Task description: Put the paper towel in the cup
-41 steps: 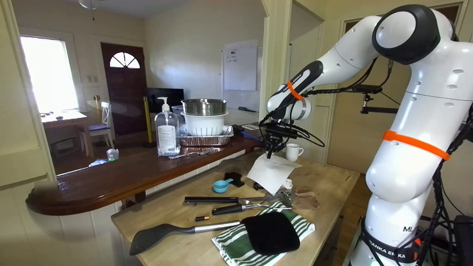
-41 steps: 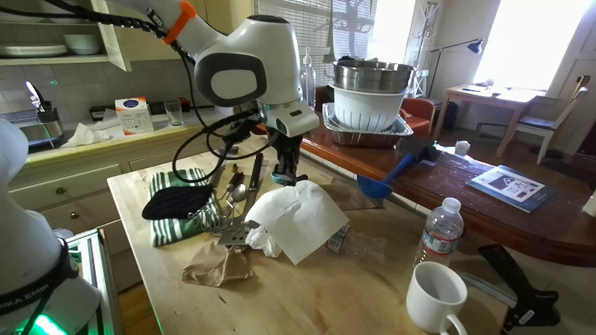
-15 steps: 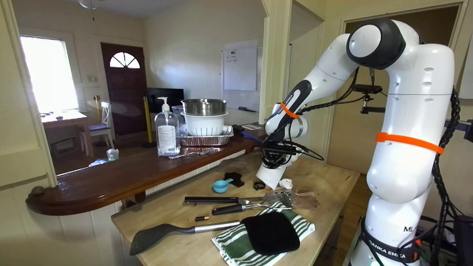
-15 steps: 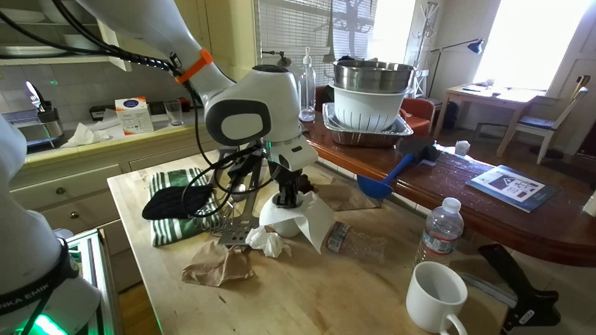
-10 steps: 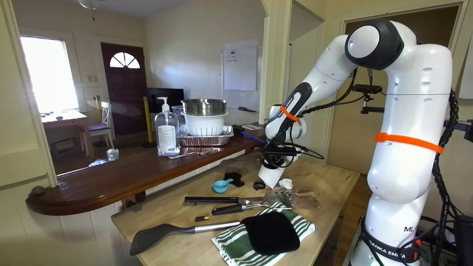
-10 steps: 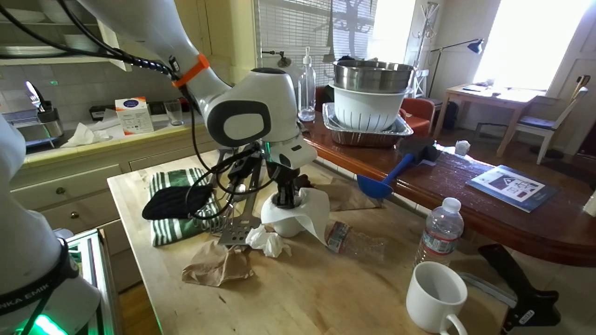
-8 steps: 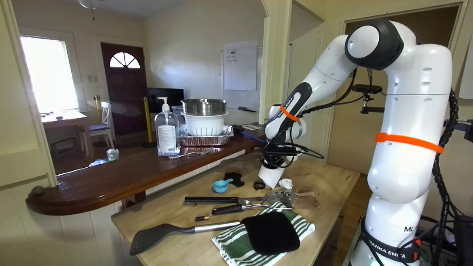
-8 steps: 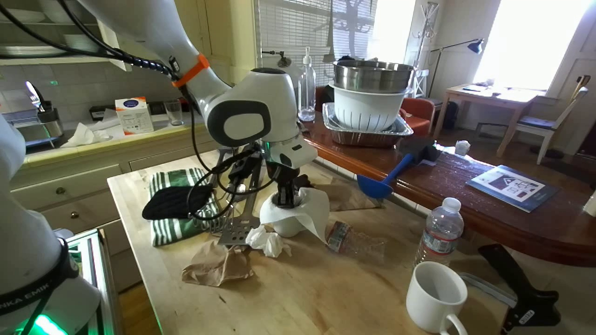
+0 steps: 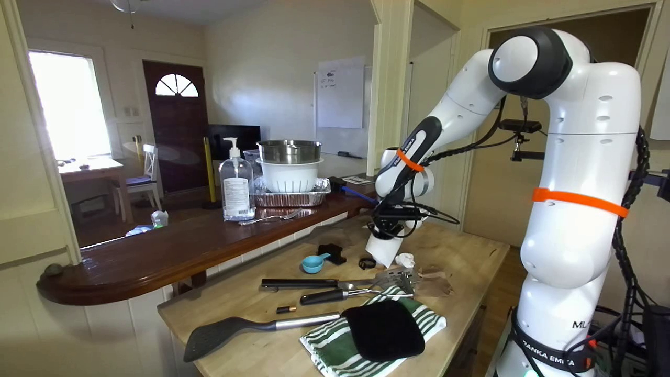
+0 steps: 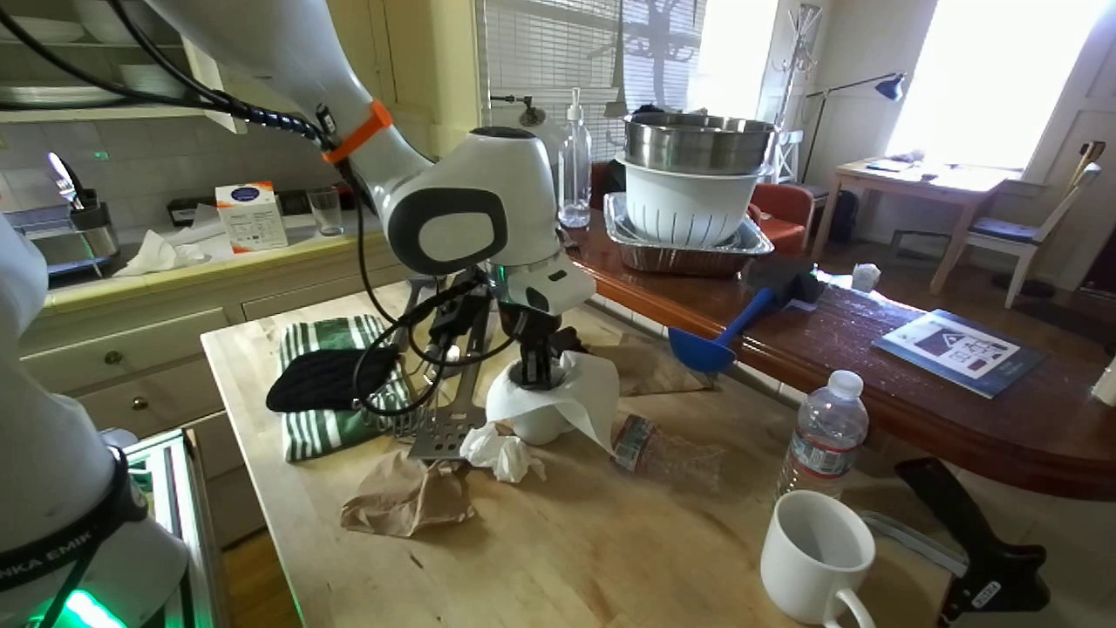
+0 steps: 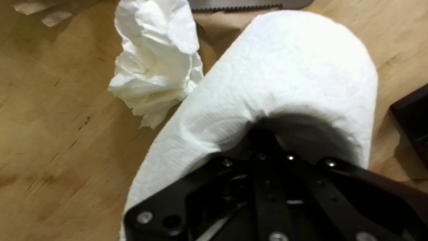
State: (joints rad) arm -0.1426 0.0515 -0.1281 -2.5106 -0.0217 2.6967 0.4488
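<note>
The paper towel is a white sheet draped over the cup, with its middle pressed down into the mouth. It shows in both exterior views and in the wrist view. Its edges hang outside the rim. The small white cup stands upright on the table; only its lower wall shows, under the sheet. My gripper points down at the cup's mouth. Its fingers look closed together on the towel, in the hollow of the sheet. The fingertips are mostly dark and partly hidden by the towel.
A crumpled white wad and brown paper lie beside the cup. A clear bottle lies near it; another stands behind a white mug. A slotted spatula and the striped cloth lie close by. The wooden counter borders the table.
Since 2.7 seconds ago my gripper has come down with the towel, pushing its middle into the cup and folding the sheet around it. Over the last half second almost nothing has moved.
</note>
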